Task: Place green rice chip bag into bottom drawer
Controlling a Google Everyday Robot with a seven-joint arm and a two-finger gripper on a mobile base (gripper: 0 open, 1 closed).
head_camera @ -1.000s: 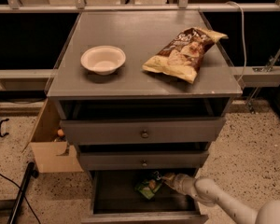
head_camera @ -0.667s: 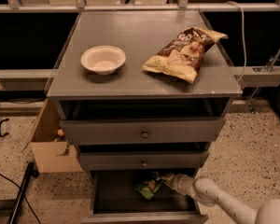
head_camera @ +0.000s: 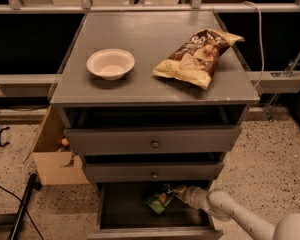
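Green foil shows inside the bottom drawer (head_camera: 124, 213), which stands pulled out below the front edge of the bench (head_camera: 155, 31). The green bag (head_camera: 157, 202) lies on the drawer's dark floor, toward the back and slightly right of the middle, partly under the shadow of the drawer above.

The tool (head_camera: 179, 190) is down inside the same drawer, at the bag's right end and touching it. It is more than half open and still opening; whether it has hold of the bag, I cannot tell. Its pale arm (head_camera: 232, 215) reaches in from the lower right, over the drawer's right wall.

Above the open drawer sit 2 grey drawer fronts (head_camera: 115, 141), each with 1 small round knob (head_camera: 154, 144) at its middle.

On the bench, a white bowl (head_camera: 110, 64) stands upright near the left edge, and a brown bag (head_camera: 197, 58) of chips lies flat toward the right edge, well apart from the bowl. On the floor left of the bench, a cardboard box (head_camera: 52, 166) stands open.
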